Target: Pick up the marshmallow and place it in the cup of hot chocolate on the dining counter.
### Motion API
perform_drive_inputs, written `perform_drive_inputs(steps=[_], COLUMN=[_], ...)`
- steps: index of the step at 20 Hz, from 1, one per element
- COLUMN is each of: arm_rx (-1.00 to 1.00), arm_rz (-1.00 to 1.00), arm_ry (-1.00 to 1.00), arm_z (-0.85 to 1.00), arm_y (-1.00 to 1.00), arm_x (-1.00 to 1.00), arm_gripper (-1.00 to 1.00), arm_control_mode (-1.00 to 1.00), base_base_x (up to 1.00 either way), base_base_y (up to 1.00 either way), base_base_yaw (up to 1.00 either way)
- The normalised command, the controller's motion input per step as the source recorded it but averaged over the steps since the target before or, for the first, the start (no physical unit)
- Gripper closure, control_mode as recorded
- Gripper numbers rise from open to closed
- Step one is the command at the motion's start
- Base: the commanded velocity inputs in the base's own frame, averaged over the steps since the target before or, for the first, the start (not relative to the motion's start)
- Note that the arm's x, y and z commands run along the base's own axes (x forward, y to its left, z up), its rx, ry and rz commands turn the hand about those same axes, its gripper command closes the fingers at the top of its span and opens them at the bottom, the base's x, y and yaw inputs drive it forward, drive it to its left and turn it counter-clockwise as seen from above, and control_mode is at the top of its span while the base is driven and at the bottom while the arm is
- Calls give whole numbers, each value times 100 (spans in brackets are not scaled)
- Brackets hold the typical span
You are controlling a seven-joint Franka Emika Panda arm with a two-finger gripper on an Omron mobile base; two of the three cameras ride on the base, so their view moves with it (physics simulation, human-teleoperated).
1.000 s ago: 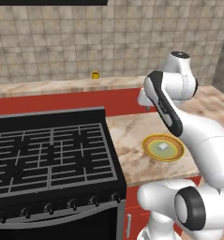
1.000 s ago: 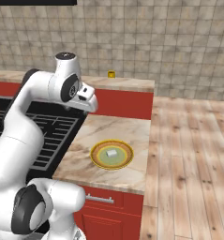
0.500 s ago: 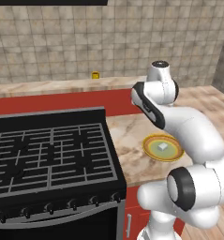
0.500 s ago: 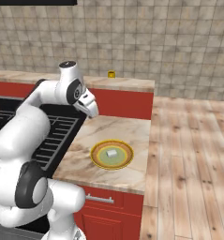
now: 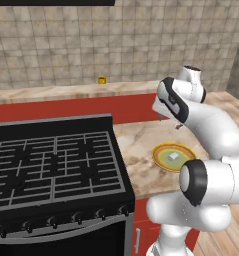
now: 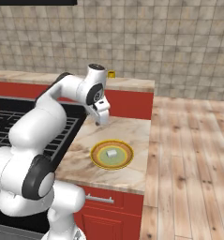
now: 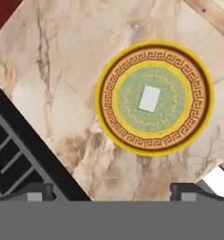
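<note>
Currently, going left to right in the left base view: black gas stove (image 5: 56, 167), then the cup of hot chocolate (image 5: 102, 80) far back at about 11 o'clock from the arm on the dining counter (image 5: 51, 91), then the yellow plate (image 5: 174, 156) on the near marble counter, the marshmallow (image 5: 174, 156) lying at its centre. Gripper (image 6: 102, 120) hangs above the counter, apart from the plate, at roughly 11 o'clock of it in the right base view. Hand view: fingertips (image 7: 36, 192) spread wide, nothing between them, marshmallow well clear of them at 1 o'clock
</note>
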Motion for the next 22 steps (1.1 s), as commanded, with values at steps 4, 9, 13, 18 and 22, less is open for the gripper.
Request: perform_drive_inputs(steps=[4, 9, 13, 18, 22], arm_rx=[3, 0, 0, -7, -12], arm_rz=[-13, -13, -9, -4, -3], arm_ry=[12, 7, 4, 2, 5], arm_z=[-44, -42, -31, -33, -34], arm_y=[-23, -21, -13, -1, 0], arm_x=[0, 0, 0, 0, 2], arm_gripper=[-100, -100, -100, -100, -100], arm_control_mode=[-100, -100, -100, -100, -100], base_base_x=[0, 0, 0, 0, 0], base_base_y=[0, 0, 0, 0, 0], base_base_yaw=[0, 0, 0, 0, 0])
